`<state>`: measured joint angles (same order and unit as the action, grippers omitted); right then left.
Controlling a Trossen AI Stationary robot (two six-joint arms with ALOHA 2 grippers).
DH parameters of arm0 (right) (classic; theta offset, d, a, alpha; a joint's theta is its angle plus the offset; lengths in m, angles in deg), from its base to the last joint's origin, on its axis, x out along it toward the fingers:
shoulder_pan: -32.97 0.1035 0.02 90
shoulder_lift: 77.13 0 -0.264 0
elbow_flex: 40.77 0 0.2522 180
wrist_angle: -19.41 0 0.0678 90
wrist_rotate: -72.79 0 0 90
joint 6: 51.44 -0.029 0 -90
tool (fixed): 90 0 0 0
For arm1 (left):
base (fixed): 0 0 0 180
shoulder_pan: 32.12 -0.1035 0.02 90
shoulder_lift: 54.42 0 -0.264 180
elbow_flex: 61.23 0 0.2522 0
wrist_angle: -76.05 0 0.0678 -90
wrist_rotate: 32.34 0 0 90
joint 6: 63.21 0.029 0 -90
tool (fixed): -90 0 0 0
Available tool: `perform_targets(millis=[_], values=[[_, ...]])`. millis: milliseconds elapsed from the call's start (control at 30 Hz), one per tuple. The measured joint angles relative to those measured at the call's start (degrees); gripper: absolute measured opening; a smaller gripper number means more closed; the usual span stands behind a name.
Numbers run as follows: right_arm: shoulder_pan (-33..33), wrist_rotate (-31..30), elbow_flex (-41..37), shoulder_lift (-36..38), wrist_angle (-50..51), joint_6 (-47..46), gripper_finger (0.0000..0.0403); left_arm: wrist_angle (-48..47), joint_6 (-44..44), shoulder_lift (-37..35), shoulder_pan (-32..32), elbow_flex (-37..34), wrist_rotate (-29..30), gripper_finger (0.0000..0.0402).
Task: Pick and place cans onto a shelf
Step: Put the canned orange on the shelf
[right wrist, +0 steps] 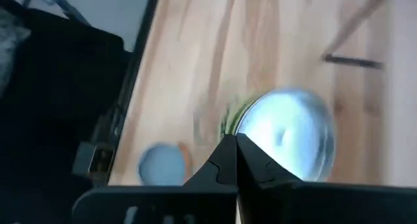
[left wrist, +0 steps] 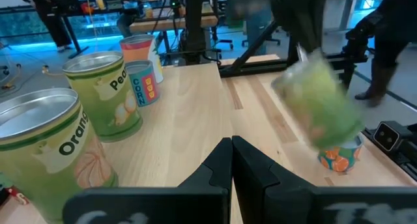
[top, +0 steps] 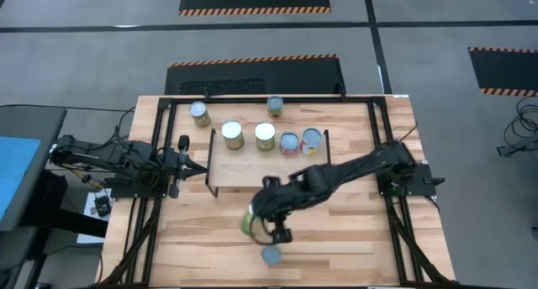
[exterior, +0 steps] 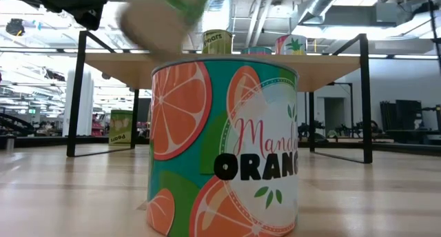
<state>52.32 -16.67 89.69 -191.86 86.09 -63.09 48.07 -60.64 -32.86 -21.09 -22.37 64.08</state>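
Observation:
My right gripper (top: 271, 228) is near the table's front, shut on a green-labelled can (top: 250, 222) with a silvery top (right wrist: 287, 136). The can shows blurred and tilted in the low view (exterior: 162, 16) and in the left wrist view (left wrist: 319, 110). A mandarin-orange can (top: 271, 255) stands on its base on the tabletop just nearer the front edge. Several cans (top: 265, 135) stand along the far part of the shelf (top: 252, 167). My left gripper (top: 202, 168) is shut and empty at the shelf's left end. My right gripper meets the green can at the rim of its silvery top (right wrist: 242, 134), where the two fingers stand close together. The fingers hide the exact hold. The can is lifted clear of the table and tilted, with its pale bottom (exterior: 148, 27) turned toward the table's near edge.
Two more cans (top: 199, 114) (top: 275, 107) stand on the tabletop beyond the shelf. The shelf's black wire legs (exterior: 76, 92) stand at its ends. Black frame rails (top: 160, 197) run along the table's left and right sides. Wood lies between the shelf and the front edge.

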Motion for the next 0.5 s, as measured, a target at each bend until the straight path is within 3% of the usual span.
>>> perform_targets(millis=[333, 500], values=[[0.2, -1.3, 9.5, -13.3, 3.2, 2.5, 0.0007, 0.5, 0.0, 2.5, 0.0, 0.0, -0.1, 0.0], [0.4, -2.0, 12.2, -13.7, 5.1, 4.6, 0.0007, 0.7, 0.8, 3.7, 0.0, 0.0, -0.2, 0.0]])
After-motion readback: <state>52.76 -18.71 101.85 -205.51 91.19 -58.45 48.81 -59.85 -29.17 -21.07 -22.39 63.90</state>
